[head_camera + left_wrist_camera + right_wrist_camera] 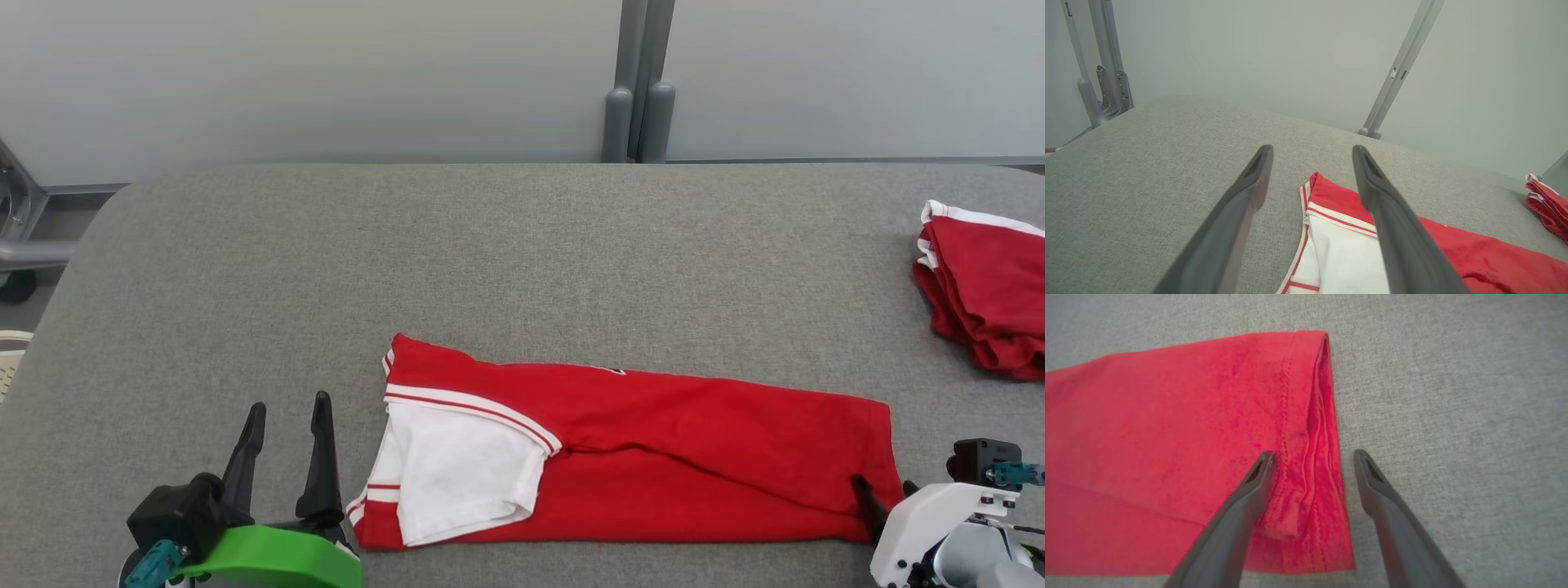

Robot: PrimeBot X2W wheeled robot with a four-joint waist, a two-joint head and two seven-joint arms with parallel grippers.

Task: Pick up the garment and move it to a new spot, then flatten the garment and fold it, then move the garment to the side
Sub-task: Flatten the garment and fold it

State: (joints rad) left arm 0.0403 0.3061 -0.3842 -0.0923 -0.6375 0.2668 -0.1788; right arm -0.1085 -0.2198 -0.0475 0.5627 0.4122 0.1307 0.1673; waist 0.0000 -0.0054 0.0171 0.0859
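Garment (653, 445), soft red cloth, folded long and flat.

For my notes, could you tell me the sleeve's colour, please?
The sleeve is white with red-striped trim; head view shows it best.

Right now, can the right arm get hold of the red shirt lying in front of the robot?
Probably yes. The right arm sits at the right end of the shirt, jaws open astride its hem: one finger over the cloth, the other over the table. Nothing lies in between.
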